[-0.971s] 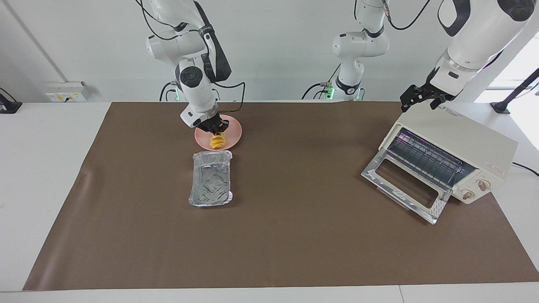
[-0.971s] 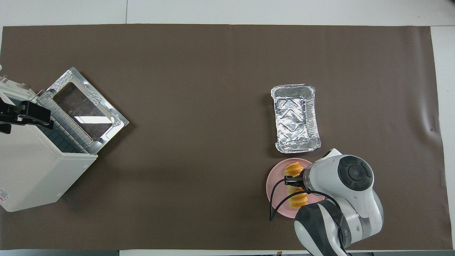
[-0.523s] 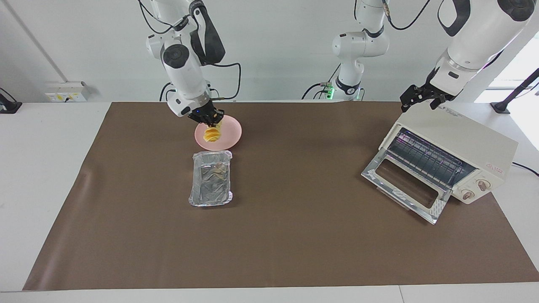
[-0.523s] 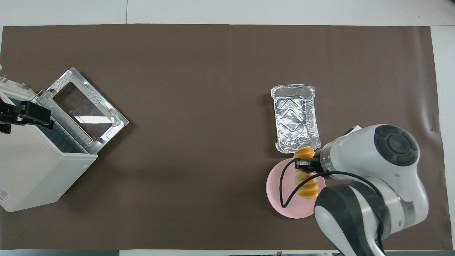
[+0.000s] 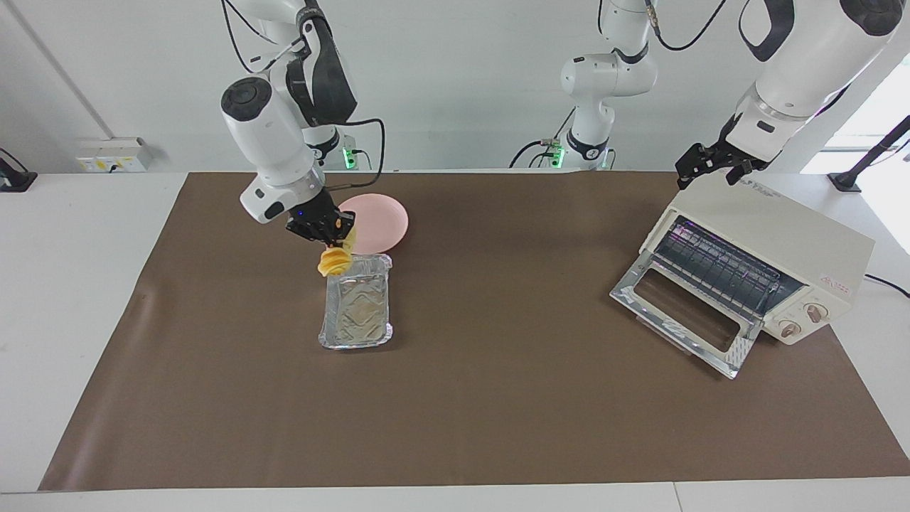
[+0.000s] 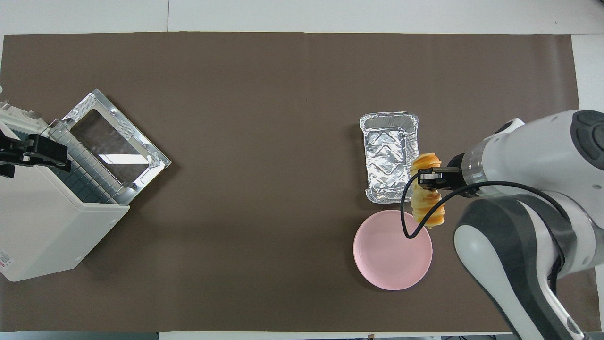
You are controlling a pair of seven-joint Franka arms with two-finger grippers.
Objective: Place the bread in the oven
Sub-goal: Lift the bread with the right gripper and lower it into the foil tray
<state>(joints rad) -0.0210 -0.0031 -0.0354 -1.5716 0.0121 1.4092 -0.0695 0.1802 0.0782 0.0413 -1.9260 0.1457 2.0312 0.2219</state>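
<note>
The bread, a ridged golden loaf, hangs in the air from my right gripper, which is shut on its upper part. It is over the mat at the corner of the foil tray that lies nearest the pink plate. The cream oven stands at the left arm's end of the table, its glass door dropped open and the wire rack showing. My left gripper waits open over the oven's top.
The pink plate has nothing on it, and the foil tray has nothing in it. A brown mat covers the table between tray and oven. The lower part of my left arm stands by the wall.
My right gripper has lifted the bread off the pink plate and carried it away from the robots, to the tray's near corner. The left arm has not moved.
</note>
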